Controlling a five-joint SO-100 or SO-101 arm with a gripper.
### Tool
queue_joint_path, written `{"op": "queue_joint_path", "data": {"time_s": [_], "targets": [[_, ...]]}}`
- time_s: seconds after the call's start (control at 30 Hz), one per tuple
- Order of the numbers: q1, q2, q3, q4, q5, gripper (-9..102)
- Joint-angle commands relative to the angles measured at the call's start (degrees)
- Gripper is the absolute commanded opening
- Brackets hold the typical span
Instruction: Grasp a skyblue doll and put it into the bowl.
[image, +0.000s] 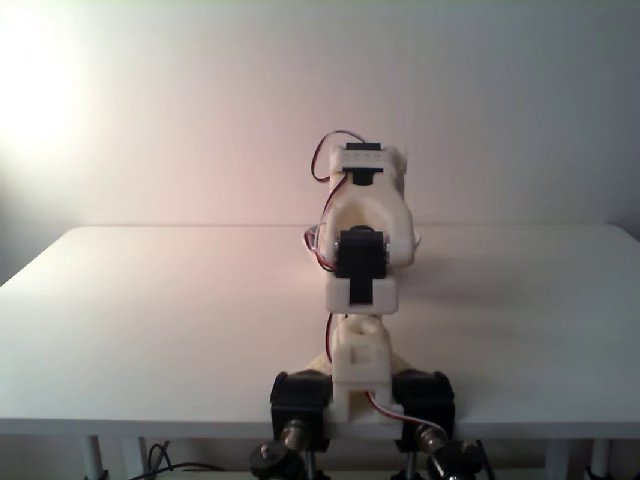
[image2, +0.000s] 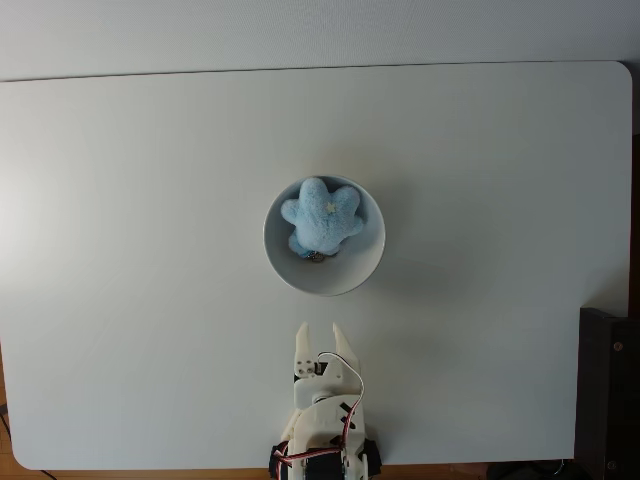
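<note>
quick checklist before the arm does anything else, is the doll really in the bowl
1. Doll inside the bowl: ok, it lies within the rim in the top-down fixed view.
2. Pincer free of the doll: ok, fingers spread, nothing between them.
3. Pincer apart from the bowl: ok, a strip of table shows between them.
4. Bowl upright: ok, rim looks round and level.
5. Doll's clasp inside the rim: ok, it shows at the doll's lower edge.
6. Bowl seen from the front fixed view: cannot tell, the arm is in front.
</note>
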Motion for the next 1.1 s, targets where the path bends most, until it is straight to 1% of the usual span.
{"op": "queue_joint_path", "data": {"time_s": [0.0, 0.17, 0.3, 0.53, 1.07], "targets": [[0.5, 13.3, 0.2, 4.1, -0.5, 13], [0.5, 13.4, -0.8, 16.3, -0.5, 8], [0.5, 16.3, -0.7, 22.8, -0.5, 5], [0.4, 17.1, -0.2, 23.4, -3.0, 0], [0.4, 17.1, 0.2, 23.2, -3.0, 0]]}}
